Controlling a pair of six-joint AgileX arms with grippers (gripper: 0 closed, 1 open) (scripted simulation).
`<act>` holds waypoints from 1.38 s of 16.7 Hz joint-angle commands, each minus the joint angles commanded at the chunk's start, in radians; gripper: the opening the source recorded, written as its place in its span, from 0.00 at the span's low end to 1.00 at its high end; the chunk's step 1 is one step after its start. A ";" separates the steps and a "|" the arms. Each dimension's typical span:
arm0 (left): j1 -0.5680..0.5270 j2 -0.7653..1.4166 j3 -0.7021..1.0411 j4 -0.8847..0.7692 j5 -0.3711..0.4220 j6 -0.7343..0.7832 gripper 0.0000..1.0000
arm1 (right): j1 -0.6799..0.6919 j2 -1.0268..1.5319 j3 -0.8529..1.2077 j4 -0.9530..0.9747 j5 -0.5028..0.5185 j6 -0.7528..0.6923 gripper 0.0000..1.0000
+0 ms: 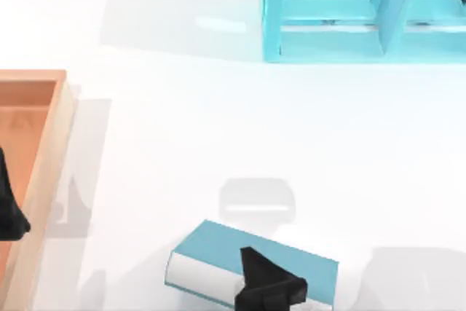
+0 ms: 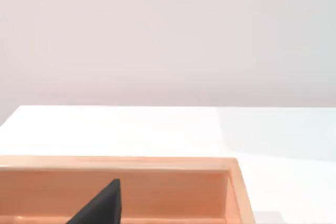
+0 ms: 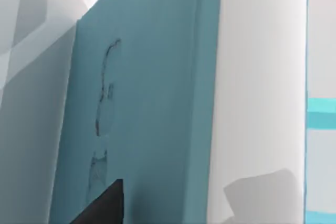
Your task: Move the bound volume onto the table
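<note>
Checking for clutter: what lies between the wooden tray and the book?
Nothing: in the top view, only bare white table separates the wooden tray from the book.

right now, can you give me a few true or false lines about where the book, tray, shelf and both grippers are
1. The book is inside the shelf. False: it is at the near edge of the table, far from the shelf.
2. The right gripper is over the book. True.
3. The wooden tray is at the table's right side. False: it is at the left.
4. The left gripper is above the tray. True.
5. The book's white page edge faces the table's near edge. True.
</note>
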 joint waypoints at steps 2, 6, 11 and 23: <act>0.000 0.000 0.000 0.000 0.000 0.000 1.00 | 0.001 0.001 -0.001 0.000 0.000 0.001 1.00; 0.000 0.000 0.000 0.000 0.000 0.000 1.00 | 0.064 0.026 0.049 -0.101 0.019 0.105 1.00; 0.000 0.000 0.000 0.000 0.000 0.000 1.00 | 0.222 0.095 0.177 -0.445 0.045 0.432 1.00; 0.000 0.000 0.000 0.000 0.000 0.000 1.00 | 0.487 0.304 0.530 -1.530 0.048 1.364 1.00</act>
